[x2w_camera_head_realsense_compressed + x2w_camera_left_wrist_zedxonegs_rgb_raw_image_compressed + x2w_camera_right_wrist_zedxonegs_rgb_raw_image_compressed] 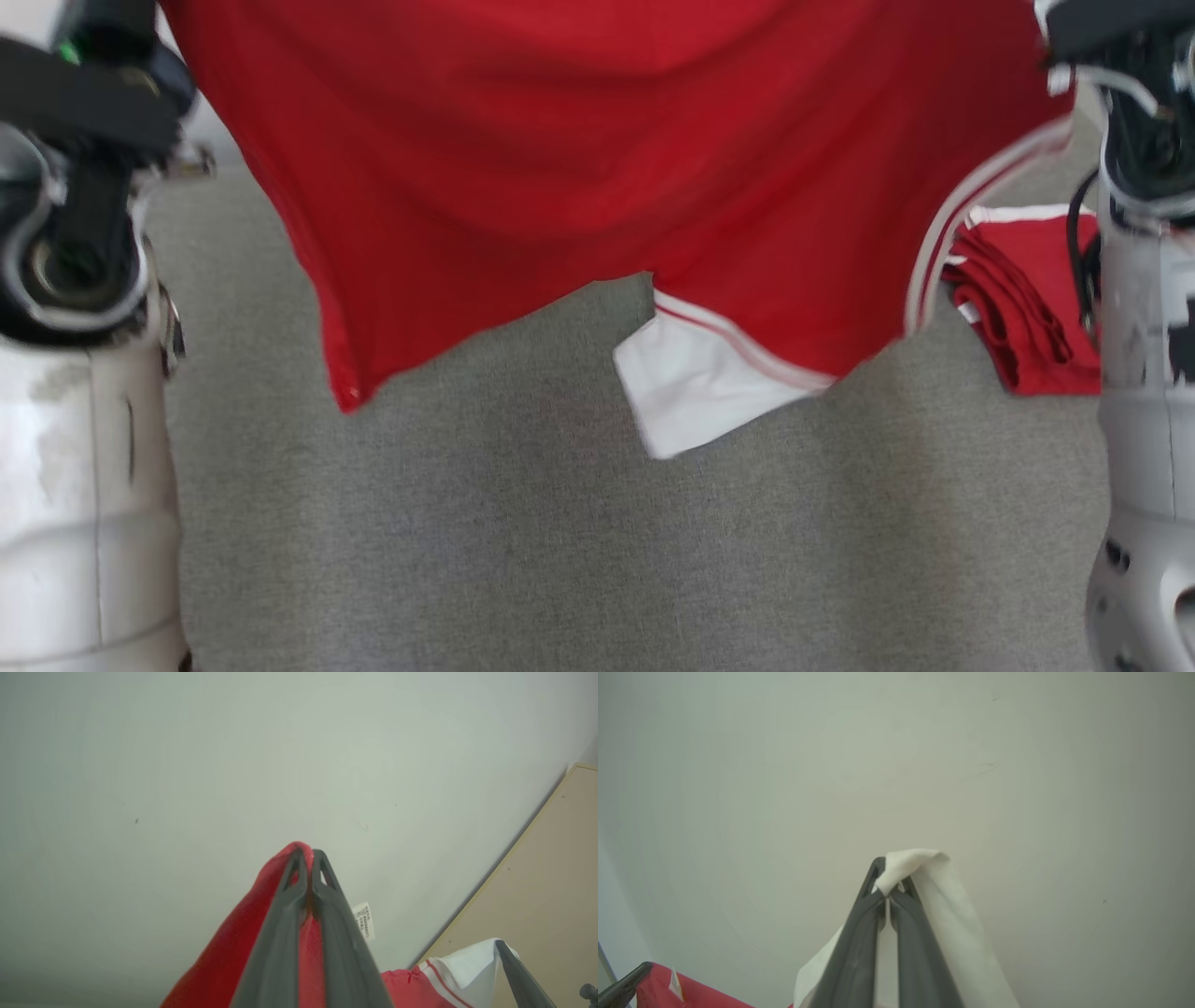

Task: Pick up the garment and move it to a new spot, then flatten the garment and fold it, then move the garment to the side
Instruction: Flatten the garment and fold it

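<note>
At the far left of the head view the pale left forearm (84, 485) rises beside the cloth. In its wrist view, the left end effector (308, 858) has its two dark fingers pressed together on a corner of red fabric, with a small care label (364, 920) hanging just beside them against a plain wall (187, 765).

The garment (597, 159), a red shirt with white trim, hangs stretched between the two arms, well clear of the grey surface (523, 541) below. That surface may be a covered counter or a floor; I cannot tell which. A white sleeve (695, 392) dangles from the shirt's lower edge, right of centre, and the hem sags unevenly.

Further right, the right end effector (889, 872) is pinched tight on a fold of white fabric, seemingly the other sleeve or shoulder. Just left of the right forearm (1144, 420), a folded red pile (1022, 308) lies on the surface.

As for progress, the pick-up looks done, since the shirt is fully lifted and held at two points. It has not yet been set down in a new spot, so laying it out, flattening it, folding it and moving it aside all remain.
</note>
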Controlling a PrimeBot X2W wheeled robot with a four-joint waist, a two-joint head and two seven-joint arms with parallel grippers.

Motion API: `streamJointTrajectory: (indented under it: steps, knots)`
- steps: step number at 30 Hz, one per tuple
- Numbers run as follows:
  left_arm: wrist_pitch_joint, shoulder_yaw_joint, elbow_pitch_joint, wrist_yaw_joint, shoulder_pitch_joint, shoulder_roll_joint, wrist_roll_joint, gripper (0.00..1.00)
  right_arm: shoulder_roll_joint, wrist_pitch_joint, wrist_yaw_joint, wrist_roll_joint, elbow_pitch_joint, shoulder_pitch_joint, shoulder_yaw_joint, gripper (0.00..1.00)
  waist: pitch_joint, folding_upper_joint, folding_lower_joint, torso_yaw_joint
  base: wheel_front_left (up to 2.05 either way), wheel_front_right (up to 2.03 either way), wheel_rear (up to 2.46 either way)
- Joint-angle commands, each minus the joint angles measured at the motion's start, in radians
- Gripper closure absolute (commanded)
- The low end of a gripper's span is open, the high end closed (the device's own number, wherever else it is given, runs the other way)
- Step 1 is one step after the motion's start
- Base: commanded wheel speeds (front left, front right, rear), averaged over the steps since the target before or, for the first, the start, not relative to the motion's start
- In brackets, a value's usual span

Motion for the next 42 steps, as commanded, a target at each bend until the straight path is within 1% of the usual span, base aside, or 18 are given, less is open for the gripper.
streamJointTrajectory:
  steps: [1, 2, 5, 8, 9, 12, 14, 16, 20, 23, 26, 29, 32, 34, 39, 42]
  knots:
    - [-0.01, 0.014, 0.022, 0.011, -0.062, -0.007, -0.013, 1.0, -0.015, 0.006, 0.0, -0.038, 0.036, -0.065, 0.038, 1.0, 0.086, -0.0001, -0.0001, -0.009, 0.0, 0.0, 0.0]
    - [-0.017, 0.019, 0.032, 0.016, -0.096, -0.007, -0.012, 1.0, -0.021, 0.011, 0.0, -0.049, 0.057, -0.098, 0.06, 1.0, 0.116, -0.0001, -0.0001, -0.009, 0.0, 0.0, 0.0]
    - [-0.04, 0.019, 0.057, 0.029, -0.203, 0.003, 0.01, 1.0, -0.015, 0.013, 0.0, -0.081, 0.143, -0.208, 0.069, 1.0, 0.228, -0.0001, -0.0001, -0.01, 0.0, 0.0, 0.0]
    - [-0.073, 0.0, 0.08, 0.022, -0.318, 0.017, 0.053, 1.0, 0.012, -0.023, 0.0, -0.103, 0.223, -0.337, 0.015, 1.0, 0.356, -0.0001, -0.0001, -0.011, 0.0, 0.0, 0.0]
    - [-0.073, 0.0, 0.08, 0.022, -0.318, 0.017, 0.053, 1.0, 0.012, -0.023, 0.0, -0.103, 0.223, -0.337, 0.015, 1.0, 0.356, -0.0001, -0.0001, -0.011, 0.0, 0.0, 0.0]
    - [-0.13, -0.02, 0.098, 0.006, -0.442, 0.039, 0.11, 1.0, 0.038, -0.106, 0.0, -0.139, 0.282, -0.483, -0.071, 1.0, 0.469, -0.0001, -0.0001, -0.011, 0.0, 0.0, 0.0]
    - [-0.2, -0.015, 0.114, -0.008, -0.523, 0.054, 0.142, 1.0, 0.057, -0.187, 0.0, -0.165, 0.309, -0.578, -0.121, 1.0, 0.52, -0.0001, -0.0001, -0.013, 0.0, 0.0, 0.0]
    - [-0.274, 0.006, 0.127, -0.012, -0.603, 0.059, 0.159, 1.0, 0.073, -0.265, 0.0, -0.183, 0.319, -0.675, -0.159, 1.0, 0.557, -0.0001, -0.0001, -0.014, 0.0, 0.0, 0.0]
    - [-0.377, 0.022, 0.151, -0.038, -0.732, 0.072, 0.166, 1.0, 0.09, -0.385, 0.0, -0.204, 0.315, -0.823, -0.174, 1.0, 0.615, -0.0001, -0.0001, -0.017, 0.0, 0.0, 0.0]
    - [-0.411, 0.012, 0.163, -0.063, -0.784, 0.077, 0.146, 1.0, 0.095, -0.419, 0.0, -0.214, 0.306, -0.869, -0.15, 1.0, 0.653, -0.0001, -0.0001, -0.012, 0.0, 0.0, 0.0]
    - [-0.431, -0.026, 0.172, -0.076, -0.777, 0.091, 0.147, 1.0, 0.068, -0.427, 0.0, -0.237, 0.31, -0.864, -0.091, 1.0, 0.691, -0.0001, -0.0001, -0.002, 0.0, 0.0, 0.0]
    - [-0.446, -0.063, 0.185, -0.079, -0.724, 0.097, 0.124, 1.0, 0.037, -0.436, 0.0, -0.241, 0.319, -0.8, -0.017, 1.0, 0.711, -0.0001, -0.0001, 0.011, 0.0, 0.0, 0.0]
    - [-0.453, -0.113, 0.182, -0.079, -0.644, 0.117, 0.091, 1.0, 0.005, -0.434, 0.0, -0.227, 0.31, -0.737, 0.092, 1.0, 0.708, -0.0001, -0.0001, 0.021, 0.0, 0.0, 0.0]
    - [-0.457, -0.144, 0.172, -0.079, -0.596, 0.133, 0.073, 1.0, -0.024, -0.43, 0.0, -0.206, 0.295, -0.686, 0.163, 1.0, 0.696, -0.0001, -0.0001, 0.027, 0.0, 0.0, 0.0]
    - [-0.458, -0.214, 0.161, -0.079, -0.453, 0.157, 0.0, 1.0, -0.102, -0.391, 0.0, -0.102, 0.24, -0.527, 0.282, 1.0, 0.625, -0.0001, -0.0001, 0.04, 0.0, 0.0, 0.0]
    - [-0.458, -0.252, 0.146, -0.079, -0.345, 0.181, -0.039, 1.0, -0.141, -0.361, 0.0, -0.035, 0.189, -0.404, 0.32, 1.0, 0.555, -0.0001, -0.0001, 0.041, 0.0, 0.0, 0.0]
